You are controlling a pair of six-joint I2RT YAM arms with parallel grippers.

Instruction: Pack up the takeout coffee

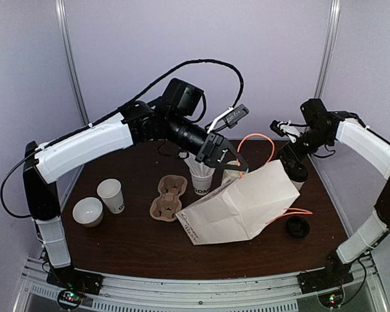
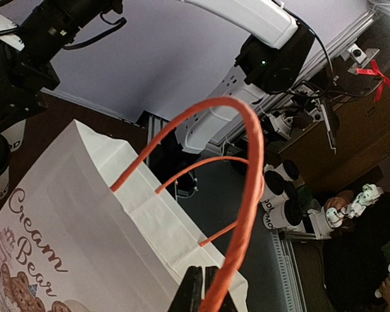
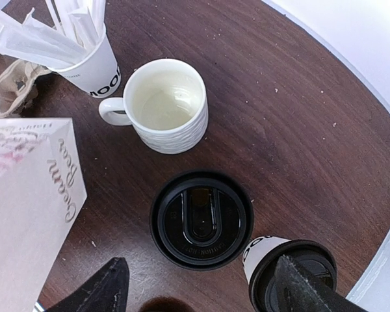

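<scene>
Dark wood-grain table point(image 1: 136, 247), crumb-specked, boxed in by pale lilac walls point(image 1: 182, 32) and metal posts point(image 1: 68, 58). Near the right edge, lidded cup point(image 3: 201, 218) and second cup point(image 3: 289, 276), upright, just beside each other, right under right gripper point(image 3: 200, 270), spread wide, holding nothing. Close by: mug point(image 3: 168, 107), stick cup point(image 3: 91, 62), white bag point(image 1: 244, 201) on its side. On orange handle point(image 2: 252, 175), left gripper point(image 2: 205, 289) pinched tight. Further left: carrier point(image 1: 169, 198), open cup point(image 1: 110, 195), bowl point(image 1: 88, 211).

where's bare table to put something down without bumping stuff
Bare table runs along the near edge, bordered by the bowl, cup carrier and paper bag. Behind the bag it is crowded: mug, stick cup, lidded cups, right gripper.
</scene>
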